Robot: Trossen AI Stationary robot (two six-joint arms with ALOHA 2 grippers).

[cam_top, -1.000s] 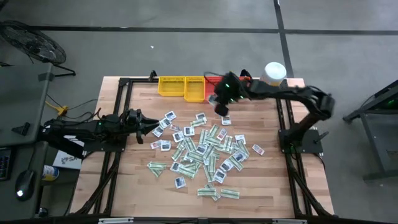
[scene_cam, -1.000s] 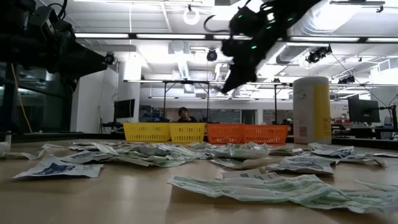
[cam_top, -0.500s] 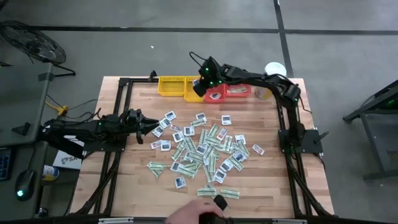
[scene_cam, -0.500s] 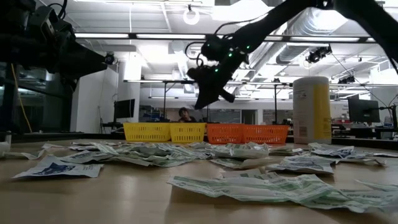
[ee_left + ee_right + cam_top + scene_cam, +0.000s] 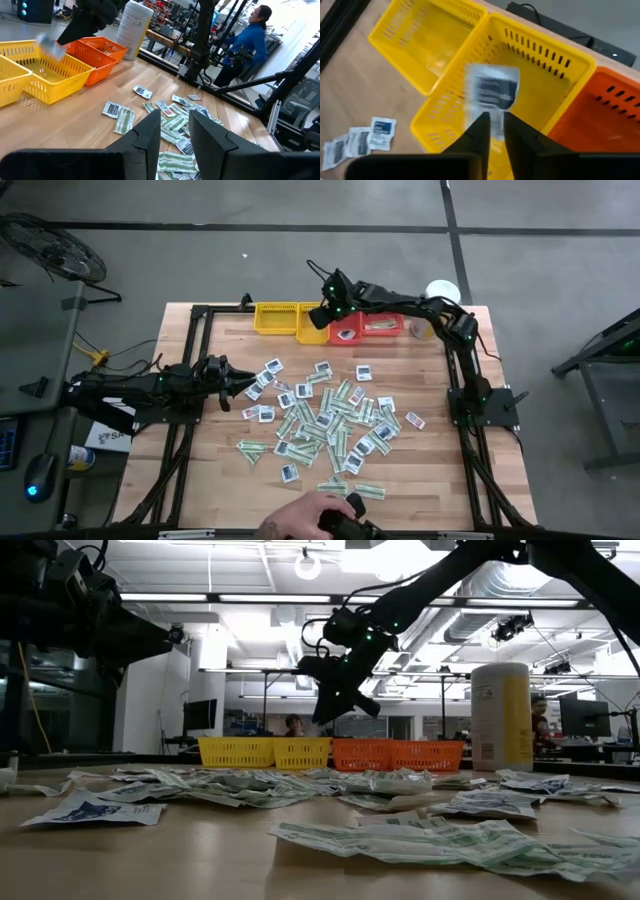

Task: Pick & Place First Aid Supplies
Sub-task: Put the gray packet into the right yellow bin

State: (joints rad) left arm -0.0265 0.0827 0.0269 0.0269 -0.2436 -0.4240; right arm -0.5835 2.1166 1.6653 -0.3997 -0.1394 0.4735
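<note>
Dozens of flat first aid packets (image 5: 325, 420) lie in a loose pile mid-table, white-and-green strips and white squares with dark blue centres; the low view shows the pile (image 5: 400, 785) too. My right gripper (image 5: 321, 316) hangs above the yellow tray (image 5: 280, 318), over its compartment beside the red tray (image 5: 375, 328). It is letting go of one white, blue-centred packet (image 5: 492, 92). My left gripper (image 5: 247, 383) waits open above the table's left side, short of the pile (image 5: 170, 110). My right gripper is opening its two fingers to release the packet, coming from above and pointing down. The packet is clear of everything and drops past the fingertips over the yellow tray's compartment (image 5: 540, 60). It shows blurred.
A tall white-and-yellow canister (image 5: 442, 293) stands at the far right corner beside the red tray, which holds a packet (image 5: 380, 326). A person's hand (image 5: 310, 522) with a dark object reaches over the table's near edge. Bare wood lies left of the pile.
My right gripper has swung from above the pile's far edge toward the table's far left, ending over the yellow tray, then almost held still. A person's hand has come in over the near edge.
</note>
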